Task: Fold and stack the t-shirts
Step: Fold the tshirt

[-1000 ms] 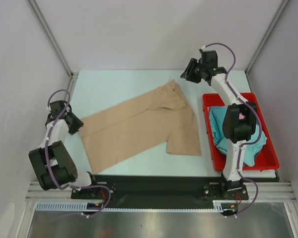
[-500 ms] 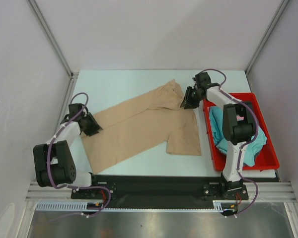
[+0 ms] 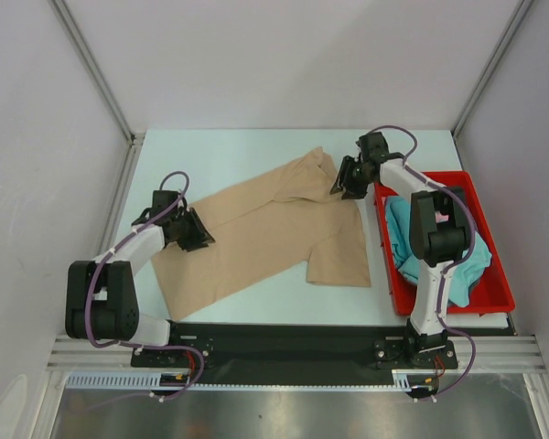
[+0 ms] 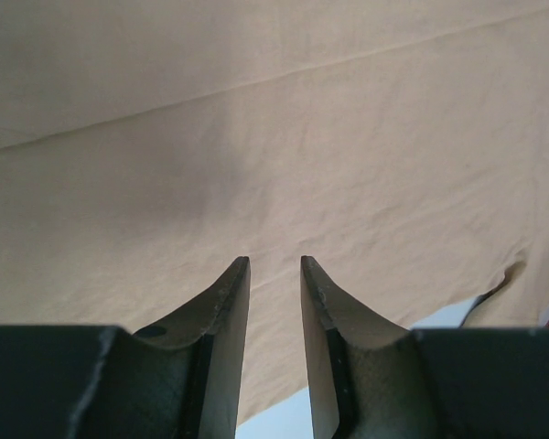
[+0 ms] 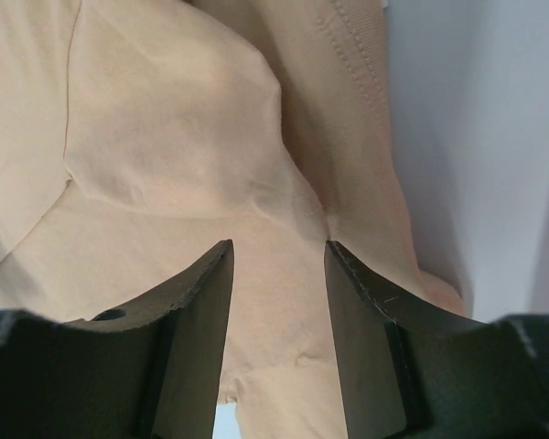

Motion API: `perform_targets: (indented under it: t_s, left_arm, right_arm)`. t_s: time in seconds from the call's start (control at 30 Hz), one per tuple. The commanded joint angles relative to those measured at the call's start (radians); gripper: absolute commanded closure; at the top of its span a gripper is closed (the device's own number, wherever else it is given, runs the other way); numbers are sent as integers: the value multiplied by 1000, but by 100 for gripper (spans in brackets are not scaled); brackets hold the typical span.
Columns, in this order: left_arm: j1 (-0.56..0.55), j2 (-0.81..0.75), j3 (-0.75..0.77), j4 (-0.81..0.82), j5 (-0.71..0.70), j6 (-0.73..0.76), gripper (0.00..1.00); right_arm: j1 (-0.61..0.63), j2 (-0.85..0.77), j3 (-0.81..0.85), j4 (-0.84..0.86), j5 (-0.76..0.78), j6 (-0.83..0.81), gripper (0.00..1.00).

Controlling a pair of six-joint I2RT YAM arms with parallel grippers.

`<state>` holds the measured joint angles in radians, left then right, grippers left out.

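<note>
Top external shows a tan t-shirt (image 3: 256, 233) spread on the worktop (image 3: 220, 155). The left end effector (image 3: 197, 236) is over its left edge and the right end effector (image 3: 343, 183) over its far-right corner. A teal t-shirt (image 3: 401, 240) lies in the red bin (image 3: 480, 306) at right. Left wrist adds detail: its fingers (image 4: 227, 302) are narrowly parted and empty, above flat tan cloth. Right wrist shows its fingers (image 5: 201, 302) wider apart, also empty, above rumpled cloth with a stitched hem.

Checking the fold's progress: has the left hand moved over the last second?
Yes. The left hand moved rightward from the left edge of the table onto the tan t-shirt.
</note>
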<state>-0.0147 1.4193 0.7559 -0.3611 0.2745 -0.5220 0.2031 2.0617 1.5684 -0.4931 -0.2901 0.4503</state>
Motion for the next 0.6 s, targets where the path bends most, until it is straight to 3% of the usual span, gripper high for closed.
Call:
perform_targets:
  t_s: [0.0, 0.2, 0.57]
  left_arm:
    - [-22, -39, 22, 2, 20, -10, 66]
    - [-22, -36, 72, -30, -9, 16, 66]
    - [-22, -40, 102, -52, -15, 19, 66]
  right_arm:
    - [-10, 20, 48, -6, 43, -16, 51]
    - [-27, 31, 45, 34, 20, -30, 53]
    - [-33, 90, 119, 24, -44, -15, 71]
